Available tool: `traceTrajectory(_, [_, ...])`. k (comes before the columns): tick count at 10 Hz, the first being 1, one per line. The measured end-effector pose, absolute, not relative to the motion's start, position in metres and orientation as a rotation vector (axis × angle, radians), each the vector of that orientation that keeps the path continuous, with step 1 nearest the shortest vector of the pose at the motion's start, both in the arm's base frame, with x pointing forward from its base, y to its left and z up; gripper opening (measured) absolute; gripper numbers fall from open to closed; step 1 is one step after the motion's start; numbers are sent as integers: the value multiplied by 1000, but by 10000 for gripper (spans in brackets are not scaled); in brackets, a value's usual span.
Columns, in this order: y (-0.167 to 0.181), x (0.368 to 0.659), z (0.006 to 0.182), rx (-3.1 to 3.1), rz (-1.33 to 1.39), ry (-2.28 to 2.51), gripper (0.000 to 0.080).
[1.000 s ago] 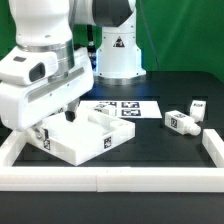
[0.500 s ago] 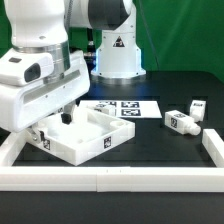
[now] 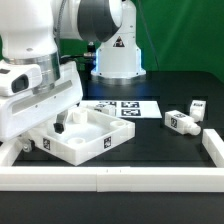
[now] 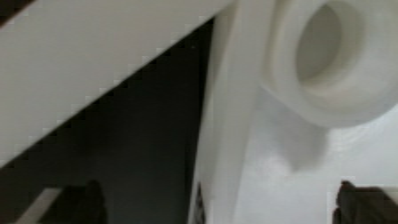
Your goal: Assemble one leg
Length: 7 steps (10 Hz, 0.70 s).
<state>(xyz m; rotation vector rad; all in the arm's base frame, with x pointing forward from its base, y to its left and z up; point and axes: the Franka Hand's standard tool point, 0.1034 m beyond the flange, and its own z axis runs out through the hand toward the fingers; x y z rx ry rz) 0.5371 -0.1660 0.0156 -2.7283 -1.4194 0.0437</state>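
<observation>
The large flat white square panel with corner sockets lies at the exterior view's left. My gripper hangs low over its left part. In the wrist view the gripper is open: its two dark fingers stand far apart, on either side of the panel's edge wall. One round socket shows close by. There is a dark gap between one finger and the wall. Two legs, small white pegs with marker tags, lie at the right: one nearer the front, one behind it.
The marker board lies behind the panel, in front of the arm's base. Long white border rails run along the front and the right side. Black table lies between the panel and the legs.
The arm has swung toward the exterior view's left and sunk lower over the panel. The panel and the two legs have not moved.
</observation>
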Motion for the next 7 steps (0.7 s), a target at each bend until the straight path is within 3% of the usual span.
traceTrajectory(1, [-166, 537, 15, -2728, 45, -1418, 520])
traceTrajectory(2, [-166, 537, 15, -2728, 45, -1418, 520])
traceTrajectory(4, [-166, 536, 14, -2727, 46, -1418, 240])
traceTrajectory(5, [-166, 536, 14, -2727, 47, -1418, 240])
traceTrajectory(6, [-165, 536, 14, -2744, 51, -1376, 72])
traceTrajectory(7, [-164, 538, 15, -2774, 48, -1322, 55])
